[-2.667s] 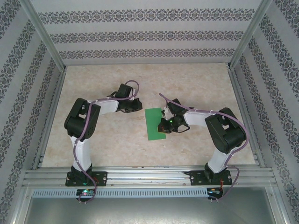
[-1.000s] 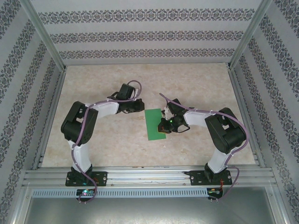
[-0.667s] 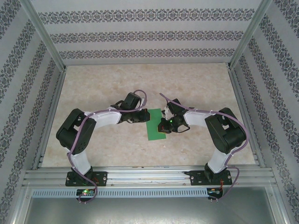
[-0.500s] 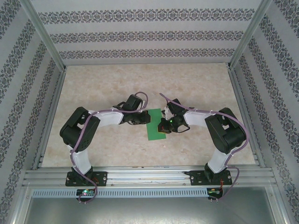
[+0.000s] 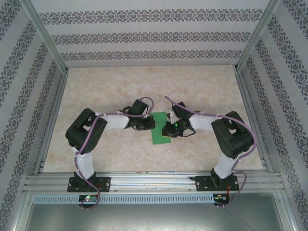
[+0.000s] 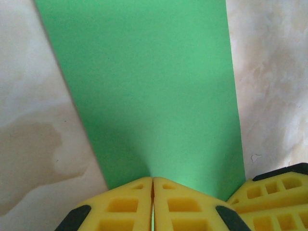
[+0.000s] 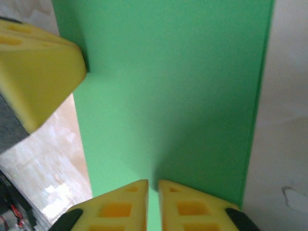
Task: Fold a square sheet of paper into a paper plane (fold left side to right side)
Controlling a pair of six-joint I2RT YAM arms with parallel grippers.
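Observation:
The square sheet of paper (image 5: 159, 136) lies on the table as a narrow bright green rectangle, its long sides running away from me. My left gripper (image 5: 152, 124) is shut, its tips (image 6: 153, 179) resting on the sheet (image 6: 149, 86) near its left edge. From the other side, my right gripper (image 5: 166, 130) rests its tips (image 7: 153, 182) on the sheet (image 7: 168, 96) near the right edge, jaws parted by a narrow gap with nothing between them. A right finger (image 6: 276, 195) shows in the left wrist view, and a left finger (image 7: 38, 72) in the right wrist view.
The pale marbled tabletop (image 5: 144, 86) stretches out around the sheet. Aluminium rails (image 5: 149, 180) run along the near edge, where both arm bases are bolted. Patterned walls close in the back and both sides.
My left arm swung right and set its shut gripper on the sheet's left edge. The right jaws parted slightly. The sheet has not moved.

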